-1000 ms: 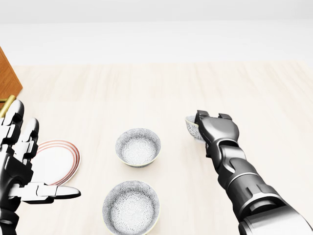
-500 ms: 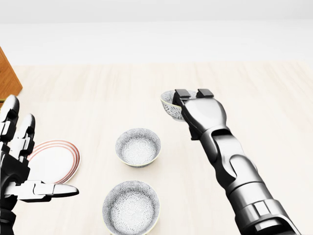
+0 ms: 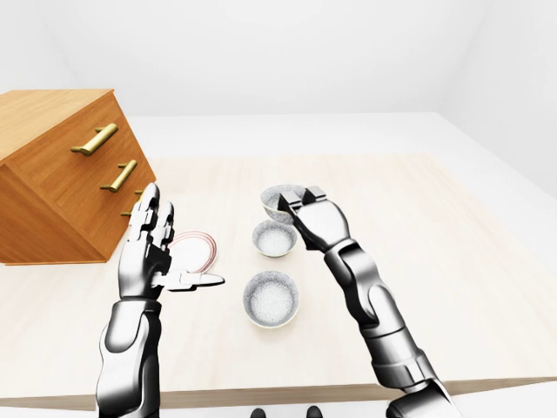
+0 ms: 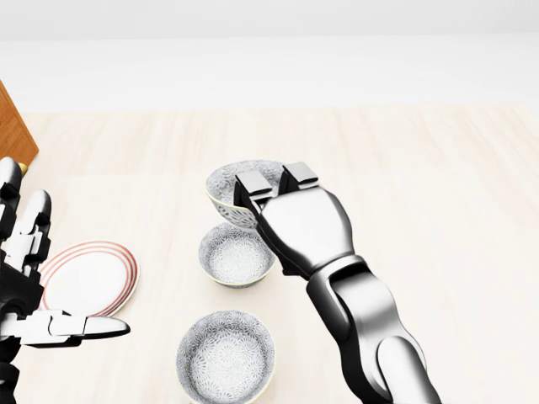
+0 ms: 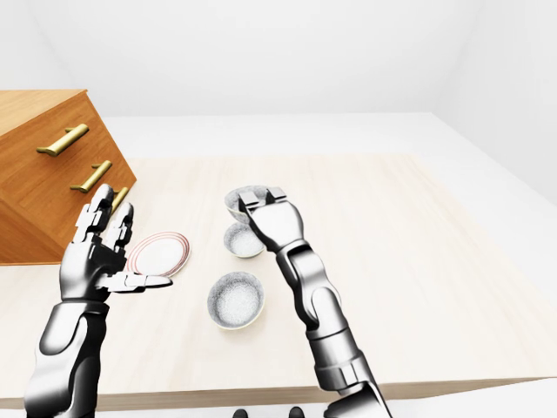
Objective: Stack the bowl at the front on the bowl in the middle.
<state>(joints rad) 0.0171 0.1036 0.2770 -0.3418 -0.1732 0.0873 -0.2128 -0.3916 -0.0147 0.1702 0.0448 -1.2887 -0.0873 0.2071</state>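
Gripping a grey-patterned ceramic bowl (image 4: 229, 192) by its rim, the right hand (image 4: 274, 187) holds it tilted and lifted off the pale wooden desk (image 4: 438, 219), its fingers (image 4: 299, 176) hooked over the bowl's edge. In the head view this bowl hangs at about 12 o'clock from a second grey-patterned bowl (image 4: 236, 254), which rests on the desk just beneath and slightly overlapped by it. A third bowl of the same pattern (image 4: 225, 357) sits at 6 o'clock from the second, well apart. At 9 o'clock from the second bowl lies a white plate with red rings (image 4: 91, 276). The left hand (image 4: 34, 290) hovers over the plate's edge, fingers spread wide, holding nothing. A wooden drawer chest with brass handles (image 3: 61, 174) stands at the desk's 10 o'clock corner in the left-eye view.
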